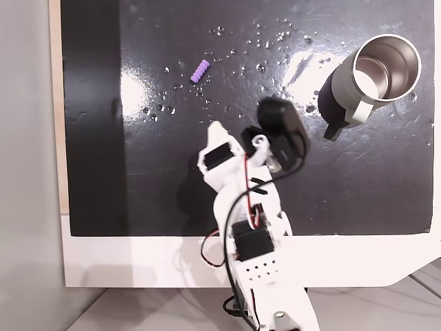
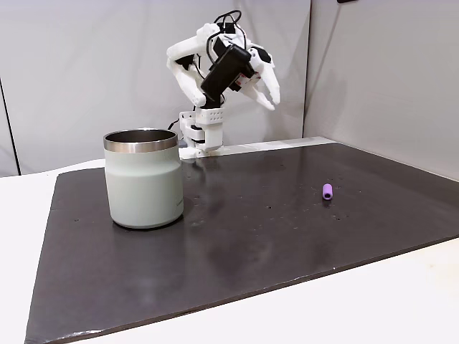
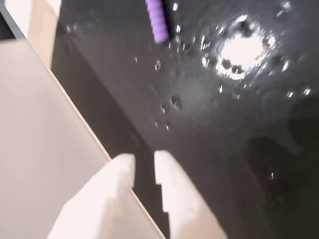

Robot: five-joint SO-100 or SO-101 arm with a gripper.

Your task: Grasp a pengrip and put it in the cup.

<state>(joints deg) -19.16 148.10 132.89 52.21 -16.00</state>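
Observation:
The light-purple pengrip (image 1: 199,70) lies on the black mat (image 1: 344,186) in the upper left of a fixed view, far from the cup. It shows small at the right of the mat (image 2: 328,191) in another fixed view, and at the top edge (image 3: 157,20) in the wrist view. The steel cup (image 1: 382,69) stands upright at the mat's upper right, handle toward the arm, and sits large at the left (image 2: 143,179). My gripper (image 1: 212,129) hangs high above the mat (image 2: 271,100), pointing toward the pengrip. Its white fingers (image 3: 144,162) are almost together, with nothing between them.
Shiny specks and glare patches dot the mat (image 1: 262,41) around the pengrip. A white table edge (image 1: 138,262) borders the mat at the arm's base. A tan strip (image 1: 55,103) and grey wall run along the mat's left side. Red and black cables (image 1: 234,207) hang along the arm.

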